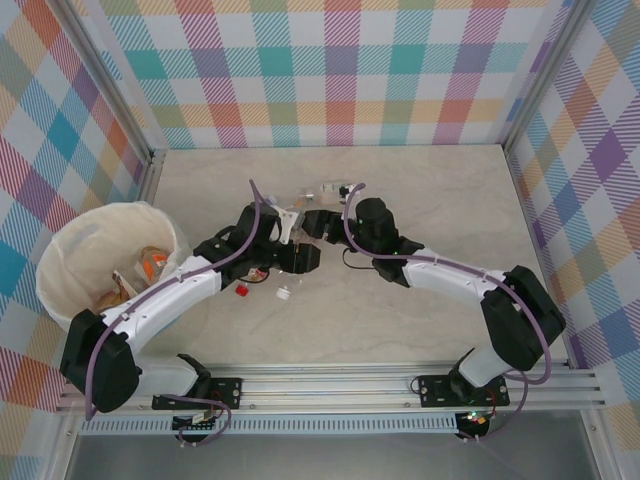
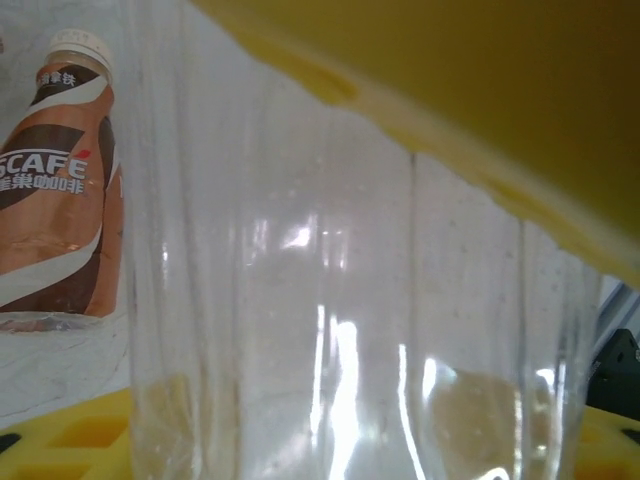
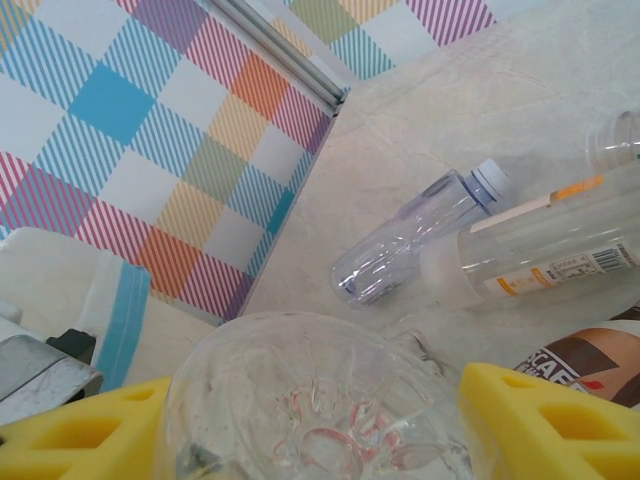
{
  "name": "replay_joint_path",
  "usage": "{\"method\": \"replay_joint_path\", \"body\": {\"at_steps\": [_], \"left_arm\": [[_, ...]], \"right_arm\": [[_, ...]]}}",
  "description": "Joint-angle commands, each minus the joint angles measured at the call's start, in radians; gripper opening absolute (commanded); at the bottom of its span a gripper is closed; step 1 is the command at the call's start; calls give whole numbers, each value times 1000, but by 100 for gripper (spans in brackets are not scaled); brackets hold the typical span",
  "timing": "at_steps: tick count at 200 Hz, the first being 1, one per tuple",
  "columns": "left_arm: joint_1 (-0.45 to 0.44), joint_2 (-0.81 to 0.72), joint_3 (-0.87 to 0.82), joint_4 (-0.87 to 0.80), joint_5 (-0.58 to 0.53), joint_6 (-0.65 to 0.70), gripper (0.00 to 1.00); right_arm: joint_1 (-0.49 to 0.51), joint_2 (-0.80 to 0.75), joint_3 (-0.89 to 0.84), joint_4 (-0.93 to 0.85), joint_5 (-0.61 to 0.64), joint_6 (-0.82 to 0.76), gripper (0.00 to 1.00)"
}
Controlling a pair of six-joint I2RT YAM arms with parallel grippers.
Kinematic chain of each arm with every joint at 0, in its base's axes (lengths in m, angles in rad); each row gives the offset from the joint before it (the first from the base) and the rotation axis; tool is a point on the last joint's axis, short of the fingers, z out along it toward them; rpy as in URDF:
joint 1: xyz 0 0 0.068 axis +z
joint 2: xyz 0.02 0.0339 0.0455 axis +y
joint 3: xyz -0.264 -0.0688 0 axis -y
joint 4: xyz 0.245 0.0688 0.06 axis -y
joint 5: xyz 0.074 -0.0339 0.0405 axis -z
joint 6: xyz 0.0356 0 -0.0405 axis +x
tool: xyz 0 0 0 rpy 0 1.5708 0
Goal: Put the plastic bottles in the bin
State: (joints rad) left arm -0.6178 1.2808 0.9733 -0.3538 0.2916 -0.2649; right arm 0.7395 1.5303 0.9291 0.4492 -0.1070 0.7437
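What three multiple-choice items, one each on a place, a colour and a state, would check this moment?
1. In the top view, the bin stands: A at the left, beside the left arm; B in the far right corner; C between the two arm bases.
2. The coffee bottle has a label that is mostly: A green; B brown; C blue.
3. The right gripper is: A open and empty; B shut on a loose cap; C shut on a clear bottle.
Answers: 1 A, its white-lined rim sits by the left arm; 2 B, brown with white bands under a white cap; 3 C, both yellow pads press the bottle's sides.
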Motion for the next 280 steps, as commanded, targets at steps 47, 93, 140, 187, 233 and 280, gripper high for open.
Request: {"method": "replay_joint_path", "body": {"at_steps": [47,93,140,187,233,280], "left_arm": [[-5,-108,130,-161,-149,60,54],[7,-171,211,-227,-325,109,54],[21,-194,296,-290,-375,134,51],[21,-217,390,-298,-484,173,49],[21,-279,404,-225,-678,213,49],[52,-315,419,-211,-1047,331,50]], "right_arm": [[-16,-113,56,-90,30,-117,94],[-61,-212,-10,-150,243,-125,100],[-98,-281,-45,-271,407,-98,100],[-106,-254,-42,-341,454,-68,100],[-106,-186,6,-369,433,-68,100],[-106,-111,69,-421,393,-71,100]]}}
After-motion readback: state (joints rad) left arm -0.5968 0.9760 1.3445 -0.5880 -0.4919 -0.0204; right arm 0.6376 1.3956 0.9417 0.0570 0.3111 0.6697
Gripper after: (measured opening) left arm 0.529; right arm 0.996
